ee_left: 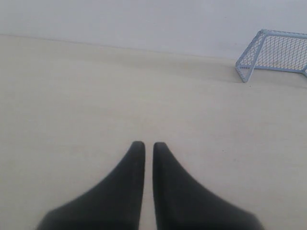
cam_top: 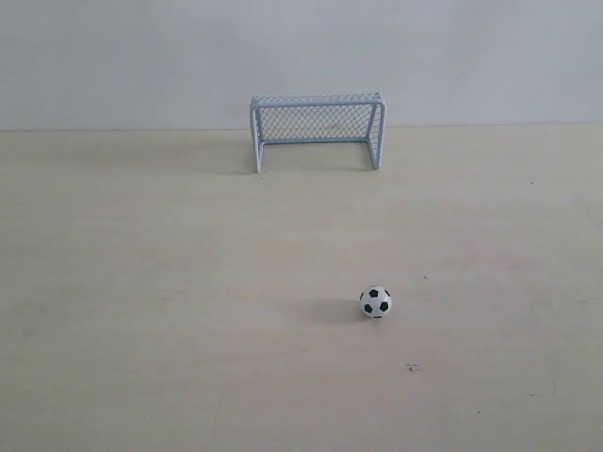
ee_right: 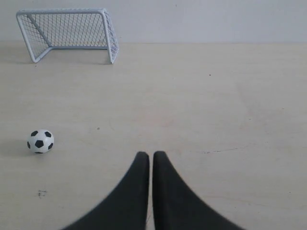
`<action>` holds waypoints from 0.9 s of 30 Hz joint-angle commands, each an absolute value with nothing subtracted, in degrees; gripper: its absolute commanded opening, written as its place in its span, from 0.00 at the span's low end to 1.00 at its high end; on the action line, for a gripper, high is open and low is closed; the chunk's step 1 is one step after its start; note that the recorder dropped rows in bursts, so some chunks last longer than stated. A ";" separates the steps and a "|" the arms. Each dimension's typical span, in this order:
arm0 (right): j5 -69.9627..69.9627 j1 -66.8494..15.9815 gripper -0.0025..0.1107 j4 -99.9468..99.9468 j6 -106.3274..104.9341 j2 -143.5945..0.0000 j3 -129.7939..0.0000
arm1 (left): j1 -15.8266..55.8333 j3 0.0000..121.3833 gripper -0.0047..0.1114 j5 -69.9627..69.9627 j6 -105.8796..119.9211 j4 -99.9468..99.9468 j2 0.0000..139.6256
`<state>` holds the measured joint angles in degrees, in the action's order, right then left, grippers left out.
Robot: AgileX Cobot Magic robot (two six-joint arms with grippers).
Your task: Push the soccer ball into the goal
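Observation:
The soccer ball (cam_top: 375, 301) is small, white with black patches, and rests on the pale table right of centre in the exterior view. The goal (cam_top: 317, 129), pale blue-white frame with mesh netting, stands at the table's far edge with its mouth toward the ball. Neither arm shows in the exterior view. My right gripper (ee_right: 149, 154) is shut and empty, with the soccer ball (ee_right: 40, 141) well off to its side and the goal (ee_right: 67, 33) far ahead. My left gripper (ee_left: 148, 144) is shut and empty; only a corner of the goal (ee_left: 276, 52) shows there, the ball being out of view.
The pale wooden table (cam_top: 151, 311) ends at a plain white wall (cam_top: 113, 56) just behind the goal. A small dark mark (cam_top: 412, 367) lies on the table in front of the ball.

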<state>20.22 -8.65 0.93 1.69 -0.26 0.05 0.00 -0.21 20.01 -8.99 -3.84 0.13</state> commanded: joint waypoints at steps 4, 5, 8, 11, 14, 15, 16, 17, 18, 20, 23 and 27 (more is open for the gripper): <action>19.64 -8.52 0.02 0.83 1.50 0.00 0.00 | -0.11 0.00 0.09 19.45 -9.47 -3.58 0.00; 19.64 -8.52 0.02 0.83 1.50 0.00 0.00 | -0.11 0.00 0.09 19.45 -9.47 -3.58 0.00; 19.64 -8.52 0.02 0.83 1.50 0.00 0.00 | -0.11 0.00 0.09 19.45 -9.47 -3.58 0.00; 19.75 -8.52 0.02 0.83 1.36 0.00 0.00 | -0.11 0.00 0.09 19.45 -9.47 -3.58 0.00; 19.26 -8.52 0.02 1.47 2.68 0.00 0.00 | -0.11 0.00 0.09 19.45 -9.47 -3.58 0.00; 18.67 -8.52 0.02 2.06 2.99 0.00 0.00 | -0.11 0.00 0.09 19.45 -9.47 -3.58 0.00; 17.89 -8.52 0.02 2.24 2.99 0.00 0.00 | -0.11 0.00 0.09 19.45 -9.47 -3.58 0.00; 16.71 -8.52 0.02 2.39 3.24 0.00 -0.09 | -0.11 0.00 0.09 19.45 -9.47 -3.58 0.00; 15.48 -8.52 0.02 2.65 3.58 0.00 -1.12 | -0.11 0.00 0.09 19.45 -9.47 -3.58 0.00; 14.19 -8.52 0.02 2.65 4.65 0.00 -3.60 | -0.11 0.00 0.09 19.45 -9.47 -3.58 0.00; 14.84 -8.52 0.02 2.65 6.11 0.00 -8.77 | -0.11 0.00 0.09 19.45 -9.47 -3.58 0.00; 15.23 -8.52 0.02 5.42 6.09 0.00 -16.50 | -0.11 0.00 0.09 19.45 -9.47 -3.58 0.00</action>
<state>15.83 -8.65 3.77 5.60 -0.12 -11.83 0.00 -0.21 20.01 -8.99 -3.84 0.13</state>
